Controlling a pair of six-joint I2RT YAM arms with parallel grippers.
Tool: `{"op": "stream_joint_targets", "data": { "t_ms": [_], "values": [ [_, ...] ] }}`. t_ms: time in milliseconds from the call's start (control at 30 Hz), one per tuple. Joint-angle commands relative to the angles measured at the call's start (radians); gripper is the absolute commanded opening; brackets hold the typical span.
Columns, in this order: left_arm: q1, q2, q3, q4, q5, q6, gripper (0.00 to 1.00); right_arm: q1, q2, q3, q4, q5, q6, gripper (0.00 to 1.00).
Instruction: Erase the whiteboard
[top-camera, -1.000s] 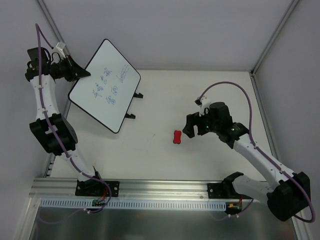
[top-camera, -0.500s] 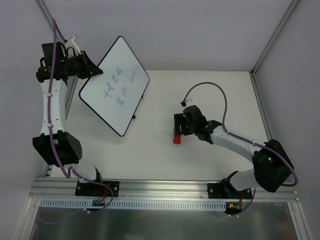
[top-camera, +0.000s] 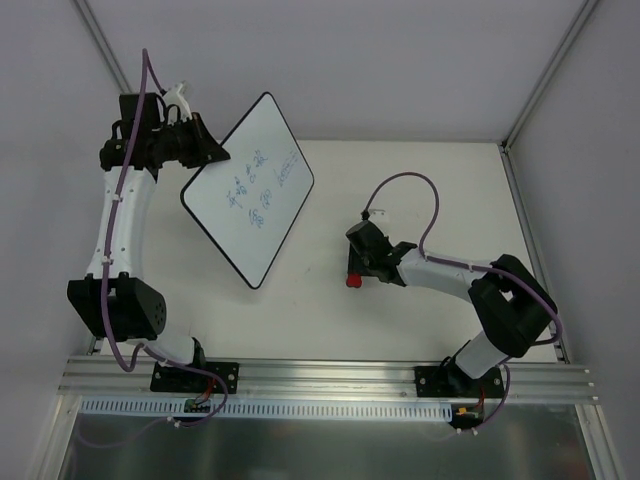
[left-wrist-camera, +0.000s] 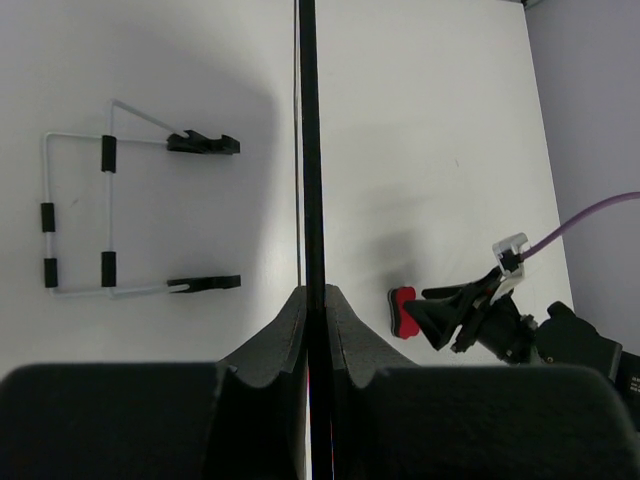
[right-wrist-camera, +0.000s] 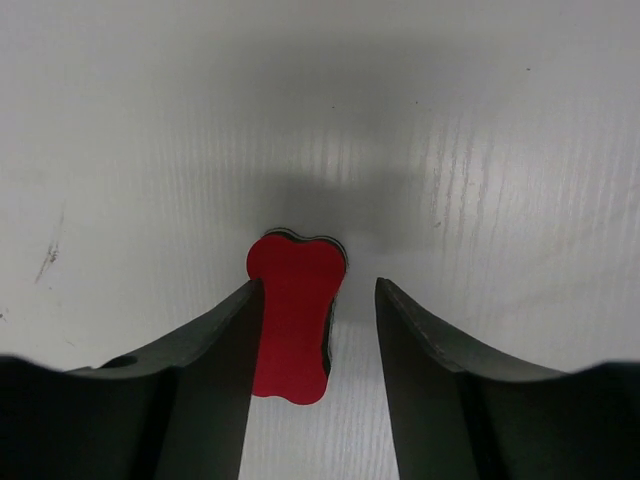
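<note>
The whiteboard (top-camera: 248, 190), white with a thin black rim and blue handwriting, is held tilted in the air at the back left. My left gripper (top-camera: 207, 152) is shut on its upper left edge. In the left wrist view the whiteboard (left-wrist-camera: 308, 150) shows edge-on as a black line between the closed fingers of the left gripper (left-wrist-camera: 312, 300). The red bone-shaped eraser (top-camera: 352, 280) lies on the table. My right gripper (top-camera: 354, 266) is open and down over it. In the right wrist view the eraser (right-wrist-camera: 292, 315) lies between the fingers of the right gripper (right-wrist-camera: 318, 300), against the left one.
A white wire stand (left-wrist-camera: 110, 215) with two black clips lies flat on the table below the board; the top view does not show it. Grey walls enclose the table on three sides. The aluminium rail (top-camera: 330, 375) runs along the near edge.
My left arm has lifted the whiteboard off its stand and carried it right and upward. My right gripper has moved left and down to straddle the eraser.
</note>
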Motion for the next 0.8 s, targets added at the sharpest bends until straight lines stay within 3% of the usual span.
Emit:
{"op": "stream_joint_targets", "data": {
  "t_ms": [0,200,367,567,633,767],
  "values": [
    [-0.037,-0.09,0.005,0.138,0.035,-0.074,0.0,0.01,0.003,0.017,0.0,0.06,0.085,0.49],
    [-0.077,-0.099,-0.012,0.178,0.025,-0.118,0.0,0.01,0.009,-0.027,0.013,0.06,0.087,0.28],
    [-0.175,-0.105,-0.069,0.214,-0.037,-0.12,0.0,0.009,0.016,-0.044,0.03,0.037,0.094,0.29],
    [-0.21,-0.137,-0.184,0.257,-0.069,-0.11,0.0,0.009,0.017,-0.063,0.036,0.028,0.106,0.32],
    [-0.216,-0.165,-0.233,0.277,-0.092,-0.094,0.0,0.013,0.013,-0.061,0.055,-0.003,0.103,0.39],
    [-0.216,-0.183,-0.287,0.288,-0.126,-0.072,0.0,0.025,0.0,-0.055,0.058,-0.001,0.088,0.43]
  ]
}}
